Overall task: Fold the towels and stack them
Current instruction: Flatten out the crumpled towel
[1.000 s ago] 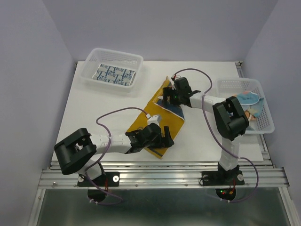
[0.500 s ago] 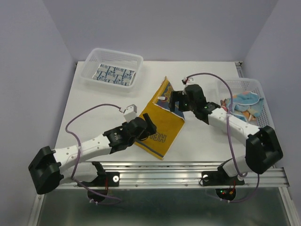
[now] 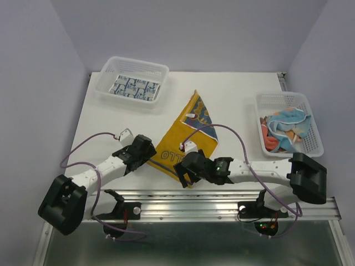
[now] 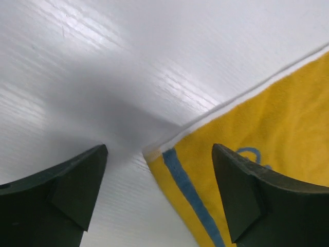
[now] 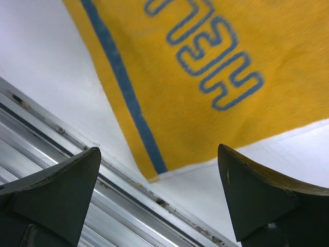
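Note:
A yellow towel (image 3: 186, 138) with navy lettering and a navy stripe lies spread on the table's middle, its far corner slightly raised. My left gripper (image 3: 151, 156) is open at the towel's left corner. In the left wrist view that corner (image 4: 154, 153) lies between the two open fingers (image 4: 67, 188), and my left gripper (image 4: 159, 193) holds nothing. My right gripper (image 3: 183, 173) is open over the towel's near corner. In the right wrist view the corner (image 5: 153, 178) lies between the open fingers (image 5: 257, 195), and my right gripper (image 5: 157, 198) is empty.
A white basket (image 3: 108, 72) at the back left holds a folded blue-and-white towel (image 3: 133, 88). A white basket (image 3: 285, 100) at the right holds a heap of light blue and orange towels (image 3: 285, 128). The table's metal front rail (image 5: 61, 164) runs just below the towel's near corner.
My right arm has swung from the towel's far side down to its near corner. My left gripper has moved left off the towel to its left corner. The towel now lies flatter.

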